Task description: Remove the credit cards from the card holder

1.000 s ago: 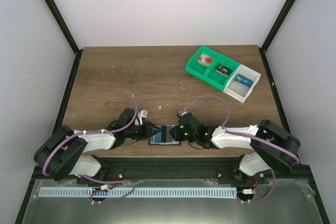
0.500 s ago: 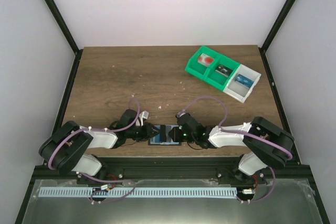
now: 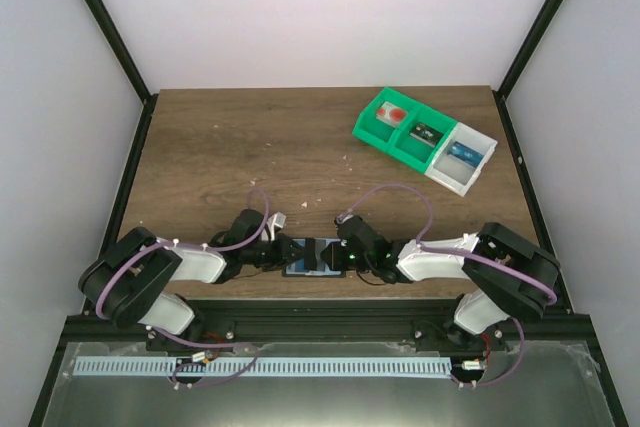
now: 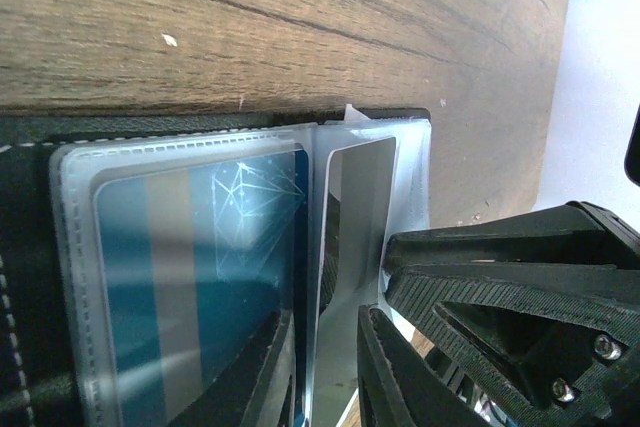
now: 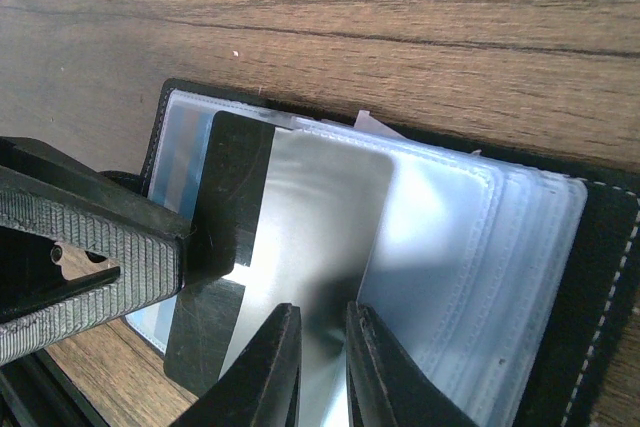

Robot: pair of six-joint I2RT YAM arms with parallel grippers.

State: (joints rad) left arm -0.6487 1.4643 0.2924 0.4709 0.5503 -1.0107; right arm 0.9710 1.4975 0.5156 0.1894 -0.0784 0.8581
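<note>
At near edge of tabletop [image 3: 250, 147], we see right jaws narrow, at clear sleeve [image 5: 450, 237] of open card holder [image 5: 605, 287]; left jaws narrow astride silver card [image 5: 310, 207], grip uncertain; blue card [image 4: 200, 277] sleeved. We judge none freed yet.

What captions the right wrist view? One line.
Silver black-striped card sticks partway out of open black clear-sleeved card holder, left gripper at its striped end, right gripper below.

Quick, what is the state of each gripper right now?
Left gripper: closing on the silver card with black stripe.
Right gripper: narrowly open at the clear plastic sleeve of the black card holder.
</note>
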